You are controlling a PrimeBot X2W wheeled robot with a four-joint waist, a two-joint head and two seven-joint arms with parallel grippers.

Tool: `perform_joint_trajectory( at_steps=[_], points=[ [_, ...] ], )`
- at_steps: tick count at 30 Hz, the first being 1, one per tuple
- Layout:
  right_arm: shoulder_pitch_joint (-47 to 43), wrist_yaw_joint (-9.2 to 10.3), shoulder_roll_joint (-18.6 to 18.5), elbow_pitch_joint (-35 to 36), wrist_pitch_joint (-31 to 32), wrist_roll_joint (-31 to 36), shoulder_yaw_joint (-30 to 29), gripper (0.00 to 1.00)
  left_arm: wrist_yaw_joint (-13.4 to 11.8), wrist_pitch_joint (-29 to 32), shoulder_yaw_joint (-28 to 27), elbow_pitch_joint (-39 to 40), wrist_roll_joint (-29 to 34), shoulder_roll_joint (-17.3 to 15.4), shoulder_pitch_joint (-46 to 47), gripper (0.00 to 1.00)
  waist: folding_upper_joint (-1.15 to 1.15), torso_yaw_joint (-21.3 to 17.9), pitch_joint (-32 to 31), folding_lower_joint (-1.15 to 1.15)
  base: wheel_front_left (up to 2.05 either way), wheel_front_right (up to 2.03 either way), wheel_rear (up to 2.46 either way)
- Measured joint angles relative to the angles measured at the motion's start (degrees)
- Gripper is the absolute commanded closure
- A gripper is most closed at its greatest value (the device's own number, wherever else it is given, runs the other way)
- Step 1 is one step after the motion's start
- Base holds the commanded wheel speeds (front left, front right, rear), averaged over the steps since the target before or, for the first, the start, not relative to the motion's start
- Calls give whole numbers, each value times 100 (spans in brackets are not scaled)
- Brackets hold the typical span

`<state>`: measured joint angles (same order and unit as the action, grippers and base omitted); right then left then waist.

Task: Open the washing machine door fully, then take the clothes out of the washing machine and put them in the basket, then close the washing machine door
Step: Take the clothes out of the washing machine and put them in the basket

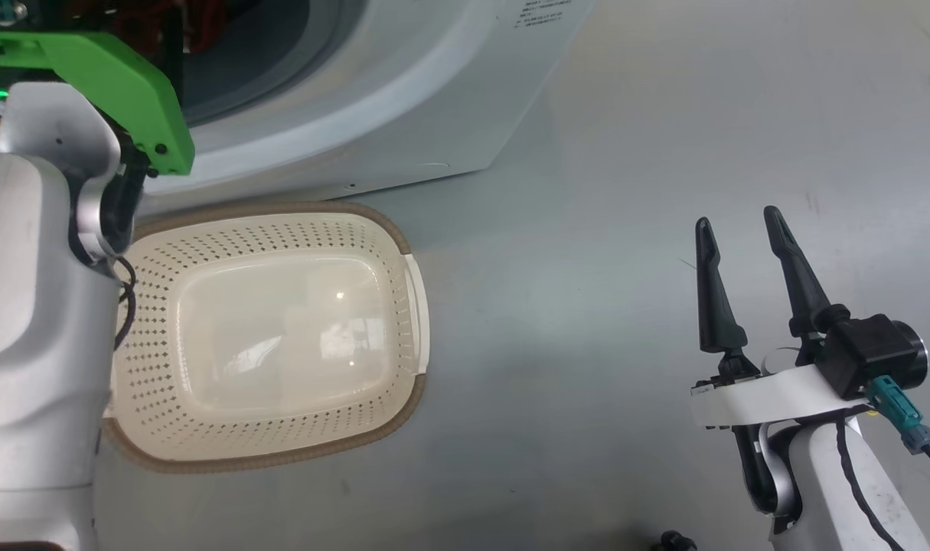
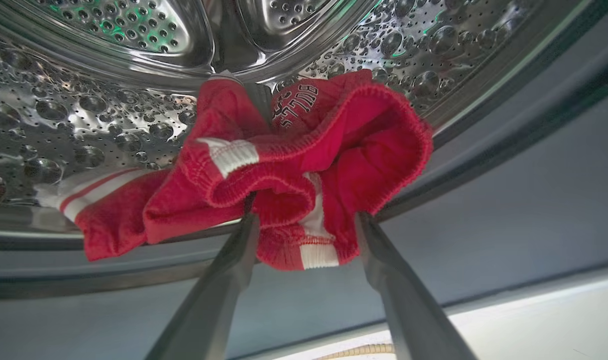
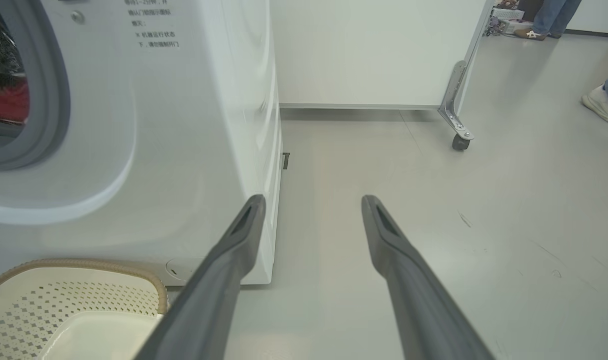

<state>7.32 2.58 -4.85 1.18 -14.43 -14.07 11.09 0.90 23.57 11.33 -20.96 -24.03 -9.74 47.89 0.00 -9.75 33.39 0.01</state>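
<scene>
The red clothes (image 2: 293, 165) with white trim lie bunched at the front lip of the steel drum (image 2: 108, 115) of the washing machine (image 1: 403, 99). My left gripper (image 2: 306, 217) reaches into the opening and is open, one finger on each side of the hanging fold. The cloth overlaps both fingertips (image 2: 248, 225). The cream basket (image 1: 296, 208) sits on the floor right below the machine's front, with nothing in it. My right gripper (image 1: 736, 218) hovers open over bare floor to the right. The washing machine door is out of view.
My pale left forearm (image 1: 28, 306) covers the basket's left end. A white wheeled panel with a caster (image 3: 459, 142) stands behind the machine. A person's shoe (image 3: 601, 102) is at the far right. The grey floor (image 1: 587, 344) right of the basket is open.
</scene>
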Motion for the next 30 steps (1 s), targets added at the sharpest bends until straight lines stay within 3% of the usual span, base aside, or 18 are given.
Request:
perform_joint_trajectory(
  at_steps=[18,19,20,21,22,30],
  points=[
    [417,-76,141,-164,-1,-101,68,0,-36,762,-242,-1021,-10,-297,1188,0,0,-574,621,-1,0,0,0],
    [431,-77,143,-166,-1,-102,65,0,-36,762,-240,-1069,-10,-310,1250,8,0,-586,636,-1,0,0,0],
    [439,-96,144,-176,-1,-103,62,0,-38,762,-242,-1117,-10,-314,1295,40,0,-593,648,-1,0,0,0],
    [453,-100,147,-186,-1,-103,62,0,-47,765,-234,-1167,-9,-316,1331,82,0,-597,655,-1,0,0,0],
    [487,-100,155,-194,-1,-103,49,0,-60,768,-222,-1238,-8,-315,1367,100,0,-597,662,0,0,0,0],
    [570,-104,165,-214,-1,-103,-12,0,-60,761,-187,-1434,-3,-298,1468,100,0,-571,669,-1,0,0,0]
  ],
)
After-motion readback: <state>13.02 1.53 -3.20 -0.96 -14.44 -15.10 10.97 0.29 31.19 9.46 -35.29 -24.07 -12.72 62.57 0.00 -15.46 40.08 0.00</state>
